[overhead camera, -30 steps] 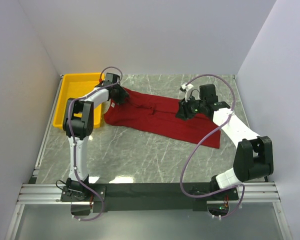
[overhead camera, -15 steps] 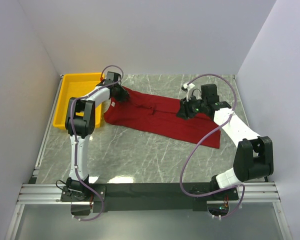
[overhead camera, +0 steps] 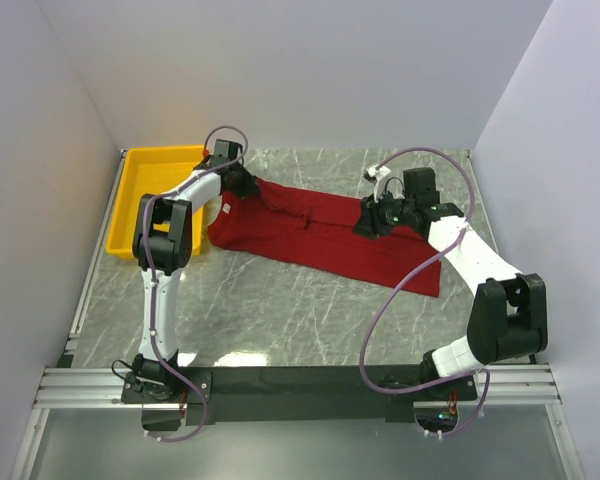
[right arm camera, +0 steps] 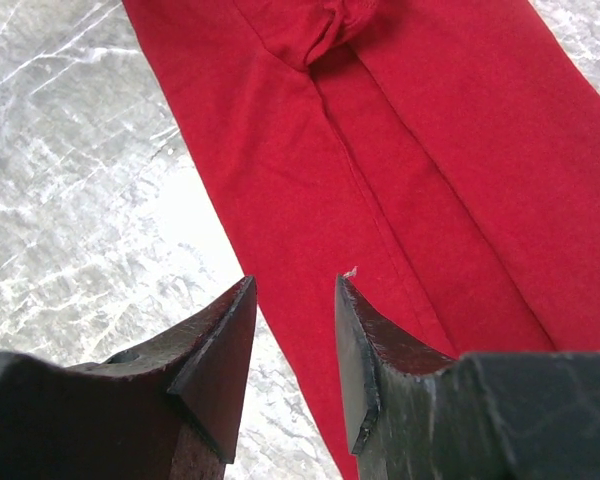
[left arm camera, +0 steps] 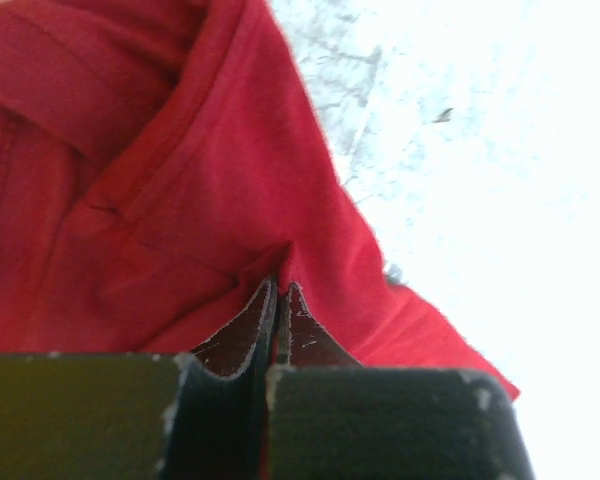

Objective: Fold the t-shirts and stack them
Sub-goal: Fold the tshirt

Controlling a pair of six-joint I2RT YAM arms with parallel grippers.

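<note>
— Top external view first: where does the t-shirt (overhead camera: 310,232) lie?
— On the grey marbled table (overhead camera: 280,310), drawn out in a long dark red band. Its left end sits just beside the yellow tray (overhead camera: 130,195) in the far left corner. From there the band slants toward the near right and ends in a squarer corner below the right arm.
— And the arms?
— One toward each end. The left gripper (overhead camera: 242,184) is down on the cloth's far left corner, next to the tray's right wall. The right gripper (overhead camera: 368,222) is over the cloth further right, past the middle of the band.
— Is the left one holding anything?
— Yes. In the left wrist view its two fingers are pressed together with a ridge of red cloth nipped between the tips. The fabric puckers up toward them and creases run away from the pinch (the table beyond is washed out white, so nothing can be read there).
— The right one?
— Its jaws stand partly apart, gripping nothing. The right wrist view looks through the gap onto flat cloth, where a seam or fold line runs away from the fingers. The shirt's edge passes by the finger on the left of the picture, with bare marble beyond it. Whether the tips touch the cloth I cannot tell.
— Is the shirt folded?
— It looks doubled over lengthwise, rumpled at the left end.
</note>
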